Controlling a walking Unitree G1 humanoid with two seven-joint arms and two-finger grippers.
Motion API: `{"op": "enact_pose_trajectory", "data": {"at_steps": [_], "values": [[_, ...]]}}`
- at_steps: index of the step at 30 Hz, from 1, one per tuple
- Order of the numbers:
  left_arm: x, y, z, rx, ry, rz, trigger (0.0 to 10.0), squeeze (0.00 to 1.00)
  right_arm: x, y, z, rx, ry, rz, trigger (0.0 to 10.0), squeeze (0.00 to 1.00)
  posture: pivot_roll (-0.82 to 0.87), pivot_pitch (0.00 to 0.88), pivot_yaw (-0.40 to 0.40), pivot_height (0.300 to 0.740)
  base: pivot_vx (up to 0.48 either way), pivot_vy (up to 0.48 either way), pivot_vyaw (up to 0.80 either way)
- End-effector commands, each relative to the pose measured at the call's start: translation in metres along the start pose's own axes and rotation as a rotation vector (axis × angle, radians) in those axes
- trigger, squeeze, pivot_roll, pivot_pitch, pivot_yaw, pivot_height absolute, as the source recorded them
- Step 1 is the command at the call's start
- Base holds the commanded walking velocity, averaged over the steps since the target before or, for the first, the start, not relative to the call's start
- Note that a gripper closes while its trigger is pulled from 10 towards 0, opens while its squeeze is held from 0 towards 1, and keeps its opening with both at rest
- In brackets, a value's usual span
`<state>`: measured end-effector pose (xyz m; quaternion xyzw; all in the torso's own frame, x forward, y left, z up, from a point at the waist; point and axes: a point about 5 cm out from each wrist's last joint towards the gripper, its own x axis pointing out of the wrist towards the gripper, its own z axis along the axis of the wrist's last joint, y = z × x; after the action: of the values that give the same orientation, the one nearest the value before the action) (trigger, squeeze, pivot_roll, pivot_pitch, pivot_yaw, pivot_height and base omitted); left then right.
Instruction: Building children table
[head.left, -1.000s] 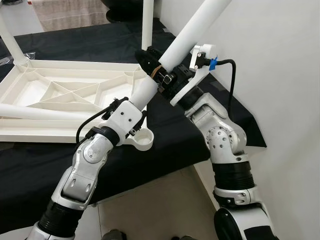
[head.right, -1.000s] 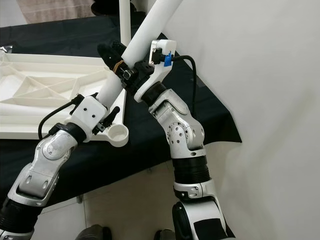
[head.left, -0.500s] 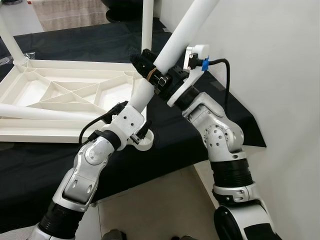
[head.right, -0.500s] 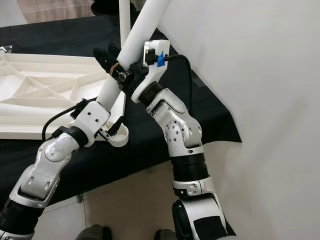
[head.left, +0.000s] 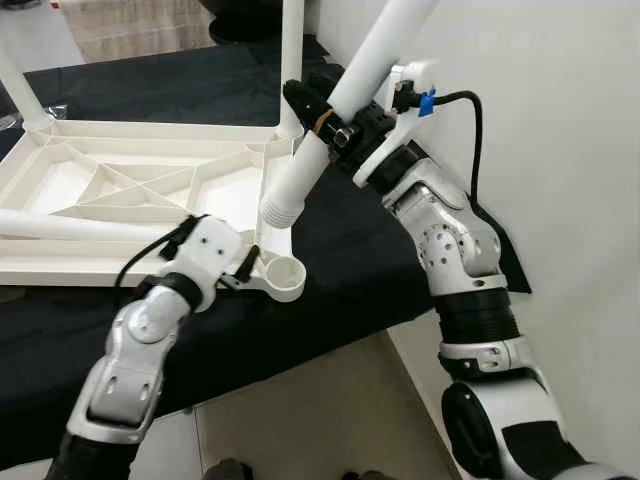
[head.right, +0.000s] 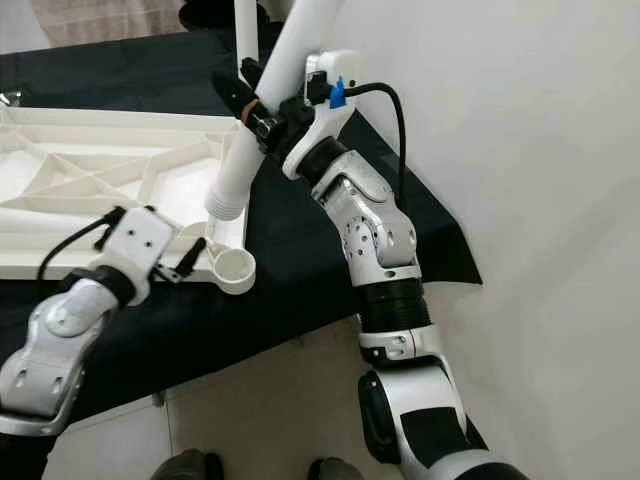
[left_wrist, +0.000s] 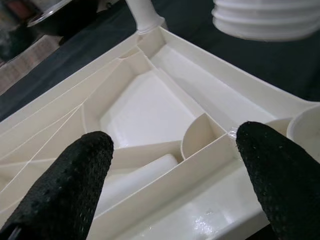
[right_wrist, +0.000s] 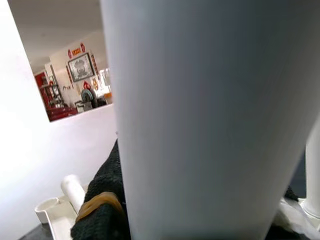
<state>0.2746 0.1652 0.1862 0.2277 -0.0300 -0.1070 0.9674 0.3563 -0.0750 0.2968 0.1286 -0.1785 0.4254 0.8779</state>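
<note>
Just above the round corner socket (head.left: 283, 277) hangs the table leg (head.left: 318, 150) — tilted, clamped in the right gripper (head.left: 335, 122); left gripper (head.left: 240, 268) — fingers spread, empty — waits beside it.

We found no readable text; red signs (right_wrist: 75, 51) on the far wall in the right wrist view were too small to read.

the leg (head.left: 345, 105) i hold runs off the top edge, so its far end is cut off. it also covers most of my right claw (head.left: 322, 118); the room behind is too blurred to read.
</note>
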Motion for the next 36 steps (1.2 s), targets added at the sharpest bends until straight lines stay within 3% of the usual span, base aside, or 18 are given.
{"op": "enact_pose_trajectory", "data": {"at_steps": [1,2,3,4,6,8,10,11,13,16,17,19,20,24,29,36], "values": [[-0.013,-0.016,0.003,-0.113,-0.001,-0.062,10.0,0.0,0.002,-0.008,0.008,-0.038,-0.002,0.059,0.0,0.0,0.05,0.131,-0.061,0.74,0.0,0.0,0.0],[-0.013,-0.016,0.003,-0.113,-0.001,-0.062,10.0,0.0,0.002,-0.008,0.008,-0.038,-0.002,0.059,0.0,0.0,0.05,0.131,-0.061,0.74,0.0,0.0,0.0],[-0.022,-0.035,0.009,-0.184,-0.035,-0.166,10.0,0.0,0.004,-0.008,0.007,-0.048,0.019,0.116,0.0,0.0,0.05,0.14,-0.065,0.74,0.0,0.0,0.0],[-0.022,-0.035,0.009,-0.184,-0.035,-0.166,10.0,0.0,0.004,-0.008,0.007,-0.048,0.019,0.116,0.0,0.0,0.05,0.14,-0.065,0.74,0.0,0.0,0.0],[-0.043,-0.077,0.026,-0.294,-0.1,-0.385,10.0,0.0,0.016,-0.011,0.006,-0.062,0.045,0.164,0.0,0.0,0.06,0.159,-0.078,0.74,0.0,0.0,0.0],[-0.043,-0.077,0.026,-0.294,-0.1,-0.385,10.0,0.0,0.016,-0.011,0.006,-0.062,0.045,0.164,0.0,0.0,0.06,0.159,-0.078,0.74,0.0,0.0,0.0],[-0.065,-0.111,0.046,-0.402,-0.16,-0.556,10.0,0.0,0.025,-0.005,0.003,-0.055,0.071,0.271,0.0,0.0,0.08,0.178,-0.089,0.74,0.0,0.0,0.0],[-0.065,-0.111,0.046,-0.402,-0.16,-0.556,10.0,0.0,0.025,-0.005,0.003,-0.055,0.071,0.271,0.0,0.0,0.08,0.178,-0.089,0.74,0.0,0.0,0.0],[-0.079,-0.125,0.049,-0.453,-0.143,-0.604,10.0,0.0,0.028,0.004,0.0,-0.016,0.098,0.417,0.0,0.0,0.09,0.196,-0.098,0.74,0.0,0.0,0.0],[-0.086,-0.126,0.045,-0.462,-0.106,-0.609,10.0,0.0,0.031,0.008,-0.001,0.02,0.102,0.484,0.0,0.0,0.09,0.202,-0.1,0.74,0.0,0.0,0.0],[-0.091,-0.122,0.043,-0.468,-0.083,-0.604,10.0,0.0,0.031,0.015,-0.007,0.028,0.157,0.58,0.0,0.0,0.1,0.214,-0.1,0.74,0.0,0.0,0.0],[-0.091,-0.122,0.043,-0.468,-0.083,-0.604,10.0,0.0,0.031,0.015,-0.007,0.028,0.157,0.58,0.0,0.0,0.1,0.214,-0.1,0.74,0.0,0.0,0.0],[-0.094,-0.115,0.04,-0.456,-0.068,-0.564,10.0,0.0,0.029,0.024,-0.014,0.022,0.213,0.699,0.0,0.0,0.12,0.228,-0.104,0.74,0.0,0.0,0.0],[-0.098,-0.11,0.037,-0.438,-0.046,-0.528,10.0,0.0,0.029,0.03,-0.019,0.007,0.243,0.792,0.0,0.0,0.12,0.241,-0.105,0.74,0.0,0.0,0.0],[-0.102,-0.109,0.042,-0.423,-0.055,-0.522,10.0,0.0,0.029,0.031,-0.02,-0.036,0.261,0.844,0.0,0.0,0.13,0.25,-0.102,0.74,0.0,0.0,0.0],[-0.091,-0.089,0.055,-0.312,-0.136,-0.36,10.0,0.0,0.033,0.024,-0.007,-0.109,0.245,0.834,0.0,0.0,0.13,0.261,-0.093,0.74,0.0,0.0,0.0]]}}
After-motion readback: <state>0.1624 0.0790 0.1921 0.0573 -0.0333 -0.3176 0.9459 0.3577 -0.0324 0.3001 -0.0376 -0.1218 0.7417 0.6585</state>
